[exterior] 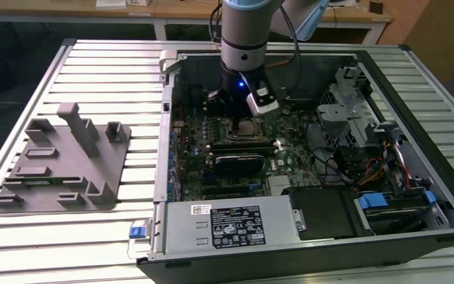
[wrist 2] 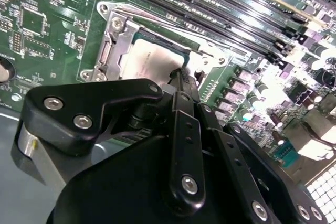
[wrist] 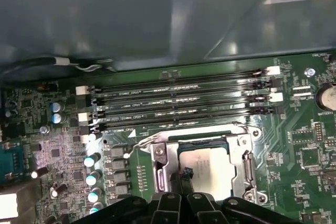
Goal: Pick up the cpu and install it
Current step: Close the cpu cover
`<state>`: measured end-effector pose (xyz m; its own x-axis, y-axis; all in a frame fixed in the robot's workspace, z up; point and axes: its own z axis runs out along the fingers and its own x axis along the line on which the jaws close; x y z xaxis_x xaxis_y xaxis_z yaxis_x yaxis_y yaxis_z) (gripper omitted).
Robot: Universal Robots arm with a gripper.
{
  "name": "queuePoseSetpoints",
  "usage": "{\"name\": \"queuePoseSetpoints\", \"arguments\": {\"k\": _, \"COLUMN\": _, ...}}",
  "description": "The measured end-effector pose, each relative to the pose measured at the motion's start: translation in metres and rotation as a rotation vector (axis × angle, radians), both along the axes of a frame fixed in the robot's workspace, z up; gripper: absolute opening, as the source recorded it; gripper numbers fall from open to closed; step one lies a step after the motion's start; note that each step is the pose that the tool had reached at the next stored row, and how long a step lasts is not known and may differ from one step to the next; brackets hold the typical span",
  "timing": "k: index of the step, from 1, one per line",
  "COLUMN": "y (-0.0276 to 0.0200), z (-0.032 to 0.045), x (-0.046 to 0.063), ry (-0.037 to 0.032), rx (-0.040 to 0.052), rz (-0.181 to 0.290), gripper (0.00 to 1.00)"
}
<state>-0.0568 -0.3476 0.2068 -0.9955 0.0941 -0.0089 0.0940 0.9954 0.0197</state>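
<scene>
The cpu (exterior: 248, 126), a flat square chip with a silver-grey top, lies inside the metal-framed socket (exterior: 229, 131) on the motherboard of the open computer case. Both wrist views show the cpu (wrist 2: 149, 61) (wrist: 210, 169) seated flat within the socket frame (wrist 2: 113, 40) (wrist: 161, 156). My gripper (exterior: 239, 113) hangs straight above the socket. Its black fingers are drawn together into one narrow tip, and the gripper (wrist 2: 180, 75) (wrist: 185, 174) has that tip down at one edge of the chip's top. Nothing sits between the fingers.
A grey plastic tray (exterior: 61, 160) with upright posts lies on the slatted table at the exterior view's left. Memory slots (wrist: 178, 103) run beside the socket. The power supply (exterior: 227, 228), a drive cage (exterior: 345, 112) and cables crowd the case.
</scene>
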Motion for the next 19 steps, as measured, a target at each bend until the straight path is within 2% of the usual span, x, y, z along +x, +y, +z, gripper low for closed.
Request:
{"name": "queuePoseSetpoints", "arguments": {"k": 6, "y": -0.0001, "z": -0.0028, "x": -0.0048, "ry": 0.0000, "rx": -0.0002, "rz": 0.010, "gripper": 0.11}}
{"name": "queuePoseSetpoints", "arguments": {"k": 19, "y": 0.0000, "z": -0.0056, "x": -0.0064, "ry": -0.0003, "rx": 0.0006, "rz": 0.010, "gripper": 0.11}}
